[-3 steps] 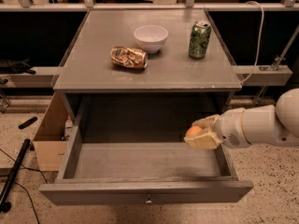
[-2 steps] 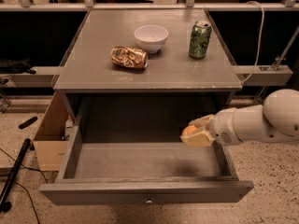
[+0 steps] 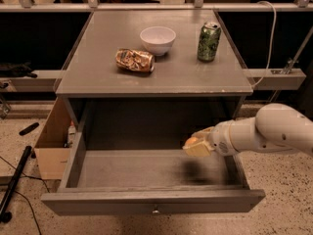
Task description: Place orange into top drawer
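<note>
The top drawer (image 3: 146, 202) stands pulled fully open below the grey cabinet top, its flat front panel with a small round knob (image 3: 155, 211) nearest me. My gripper (image 3: 198, 145) reaches in from the right on a white arm and hovers over the drawer's right half, a little above its floor. A small round orange (image 3: 192, 141) shows between the pale fingers (image 3: 201, 150), which are shut on it. A dark shadow lies on the drawer floor below the gripper.
On the cabinet top (image 3: 98, 77) stand a white bowl (image 3: 157, 39), a green soda can (image 3: 208, 41) and a gold-brown can lying on its side. A cardboard box (image 3: 51, 146) stands on the floor at the left. A black rod (image 3: 12, 185) lies beside it.
The gripper with the orange has moved slightly left and lower, farther over the drawer's inside. The things on the cabinet top have not moved.
</note>
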You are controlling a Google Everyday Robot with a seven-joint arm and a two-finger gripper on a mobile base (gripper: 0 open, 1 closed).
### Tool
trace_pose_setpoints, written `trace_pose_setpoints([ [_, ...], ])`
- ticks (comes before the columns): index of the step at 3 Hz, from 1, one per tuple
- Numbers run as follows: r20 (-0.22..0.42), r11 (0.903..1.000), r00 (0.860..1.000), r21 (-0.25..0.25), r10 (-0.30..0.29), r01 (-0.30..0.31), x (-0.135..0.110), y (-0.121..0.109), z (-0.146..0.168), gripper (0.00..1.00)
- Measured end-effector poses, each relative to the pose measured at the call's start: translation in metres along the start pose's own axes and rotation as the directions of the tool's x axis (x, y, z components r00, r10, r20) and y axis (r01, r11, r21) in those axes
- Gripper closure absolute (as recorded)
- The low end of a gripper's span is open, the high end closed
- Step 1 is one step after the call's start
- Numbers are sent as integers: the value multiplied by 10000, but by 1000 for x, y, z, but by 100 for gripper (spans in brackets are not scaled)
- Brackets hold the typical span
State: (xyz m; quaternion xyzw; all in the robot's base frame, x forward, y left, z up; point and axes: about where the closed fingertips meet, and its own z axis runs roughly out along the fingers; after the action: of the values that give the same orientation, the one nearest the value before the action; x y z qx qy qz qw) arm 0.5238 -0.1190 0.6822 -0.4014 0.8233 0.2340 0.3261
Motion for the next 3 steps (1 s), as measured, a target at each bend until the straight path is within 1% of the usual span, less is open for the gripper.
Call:
trace_pose_setpoints([
  [1, -52, 9993, 9994, -100, 349, -350, 10, -3, 51, 100],
  [2, -55, 9989, 9990, -125, 449, -450, 13, -5, 57, 98],
  [3, -55, 9989, 9990, -125, 449, -450, 13, -5, 57, 76],
])
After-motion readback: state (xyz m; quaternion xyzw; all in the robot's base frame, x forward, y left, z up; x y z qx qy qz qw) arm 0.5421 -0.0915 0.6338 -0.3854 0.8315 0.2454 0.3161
